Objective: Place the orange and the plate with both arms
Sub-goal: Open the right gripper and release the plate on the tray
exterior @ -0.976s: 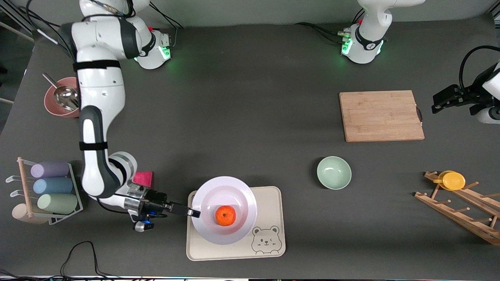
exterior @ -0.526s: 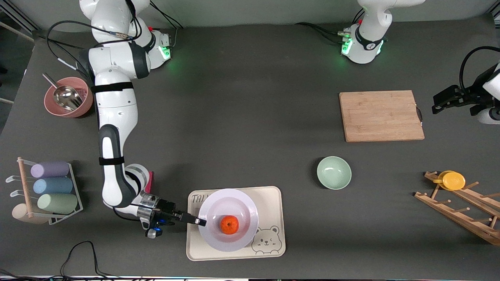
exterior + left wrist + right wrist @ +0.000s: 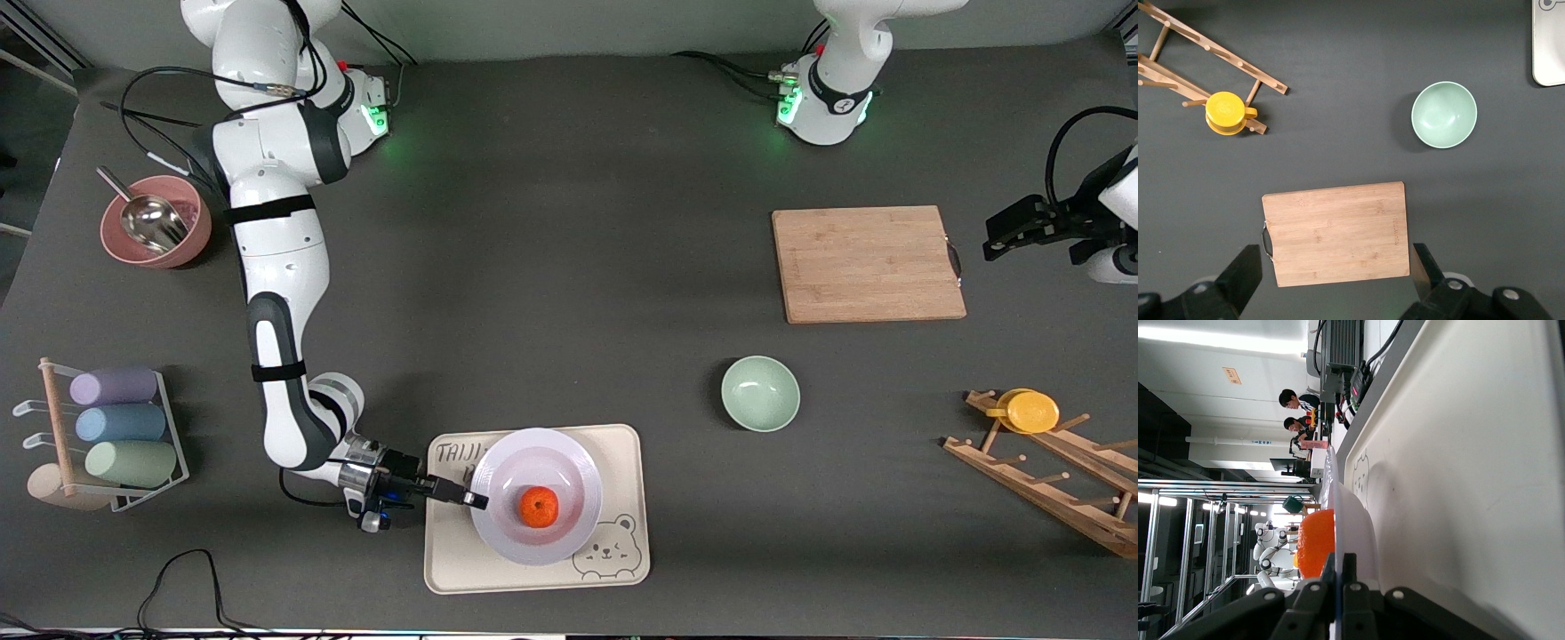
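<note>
Risk, our judgement: orange (image 3: pixel 539 505) sits loose in centre of plate (image 3: pixel 569 453); any tilt or jerk could roll it off rim. Single-edge pinch; plate may pivot or slip onto tray (image 3: pixel 622 569).

Right end effector (image 3: pixel 476 501): fingers pressed together on plate rim, at edge toward right arm's end of table. We see plate over bear-print tray, contact not discernible. Right arm stretched low, forearm near-horizontal.

Left end effector (image 3: pixel 1338 277): fingers spread, empty, above cutting board (image 3: pixel 867 264); left arm waits.
</note>
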Tool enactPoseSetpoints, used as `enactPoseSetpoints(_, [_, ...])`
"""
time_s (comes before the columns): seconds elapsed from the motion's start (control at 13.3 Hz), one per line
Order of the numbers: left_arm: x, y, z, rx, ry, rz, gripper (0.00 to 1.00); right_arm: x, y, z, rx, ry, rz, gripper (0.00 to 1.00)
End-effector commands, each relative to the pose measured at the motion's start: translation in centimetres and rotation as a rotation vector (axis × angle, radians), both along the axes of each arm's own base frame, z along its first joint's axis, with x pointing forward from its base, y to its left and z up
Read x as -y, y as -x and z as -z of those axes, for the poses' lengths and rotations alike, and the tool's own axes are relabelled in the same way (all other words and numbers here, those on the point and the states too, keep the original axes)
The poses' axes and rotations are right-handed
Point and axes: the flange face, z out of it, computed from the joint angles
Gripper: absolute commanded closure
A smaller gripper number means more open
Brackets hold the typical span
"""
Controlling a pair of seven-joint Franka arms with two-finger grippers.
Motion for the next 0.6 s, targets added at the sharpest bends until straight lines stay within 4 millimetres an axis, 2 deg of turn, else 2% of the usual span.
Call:
enactPoseSetpoints(0.0, [0.1,0.0,0.2,0.017,-0.011,0.016,0.0,-0.3,-0.3,0.3,0.024,-0.02,0.008,1.0])
enactPoseSetpoints(0.15, [0.2,0.0,0.4,0.013,-0.009,0.016,0.0,-0.2,-0.3,0.5,0.026,-0.016,0.013,0.62])
enactPoseSetpoints(0.23, [0.2,0.0,0.5,0.013,-0.011,0.016,0.0,-0.2,-0.3,0.4,0.026,-0.014,0.014,0.31])
enactPoseSetpoints(0.3, [0.2,0.0,0.5,0.013,-0.009,0.016,0.0,-0.2,-0.4,0.2,0.043,-0.01,0.013,0.29])
enactPoseSetpoints(0.38, [0.3,0.0,0.4,0.014,-0.009,0.016,0.0,-0.1,-0.4,0.1,0.06,-0.005,0.011,0.09])
enactPoseSetpoints(0.45, [0.3,0.0,0.4,0.016,-0.009,0.017,0.0,0.2,-0.6,-0.3,0.063,-0.006,0.015,0.0])
enactPoseSetpoints(0.53, [0.3,0.0,0.4,0.016,-0.009,0.016,0.0,0.4,-1.0,-1.2,0.065,-0.008,0.017,0.0])
